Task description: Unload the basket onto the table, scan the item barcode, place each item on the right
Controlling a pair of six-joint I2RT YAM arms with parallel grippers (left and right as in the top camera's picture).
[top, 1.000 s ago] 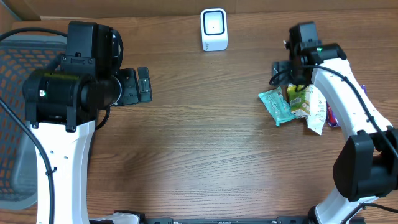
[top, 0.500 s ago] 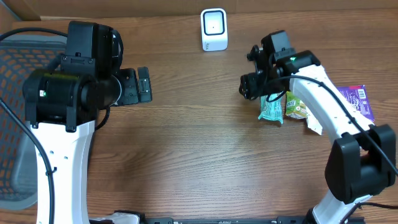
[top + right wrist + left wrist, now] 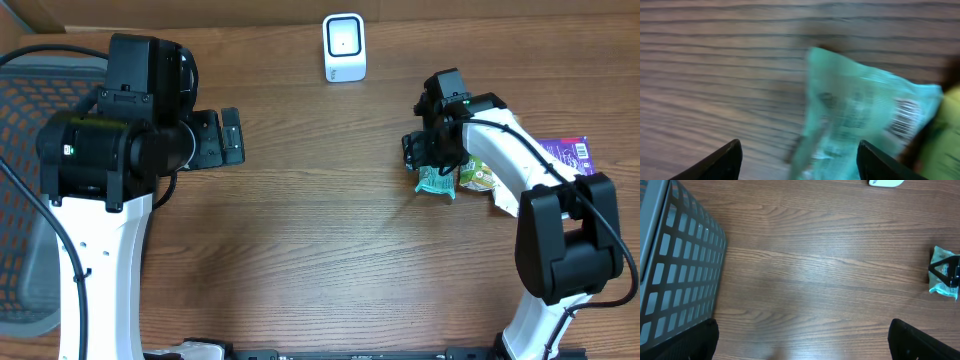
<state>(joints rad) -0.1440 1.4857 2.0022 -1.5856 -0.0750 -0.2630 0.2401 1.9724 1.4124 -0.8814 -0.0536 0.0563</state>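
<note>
The right end effector [image 3: 425, 158] is settling back over the teal snack packet [image 3: 437, 183]. A second ago it was sitting farther from the robot, above the pile. Half a second ago it was swinging out toward the white barcode scanner [image 3: 344, 47]. Now it is hanging over the packet's scanner-side edge. Its jaws are standing wide and not pinching anything. In the blurred right wrist view the two fingers are straddling part of the packet, which is lying on the tabletop [image 3: 320, 250].

The packet itself is looking narrower and more bunched than a second ago, so it seems to be getting nudged rather than lifted. It is resting well to the right of the scanner and nearer the robot, touching the green packet's scanner-side edge. Its printed barcode [image 3: 907, 114] is facing up toward the wrist camera.

For the task, this reads as a pick being lined up. Nothing is being carried toward the scanner yet, and the scan is not yet begun.

The left end effector [image 3: 222, 138] is idling fully open, well to the left of the scanner and unchanged over the last second.
</note>
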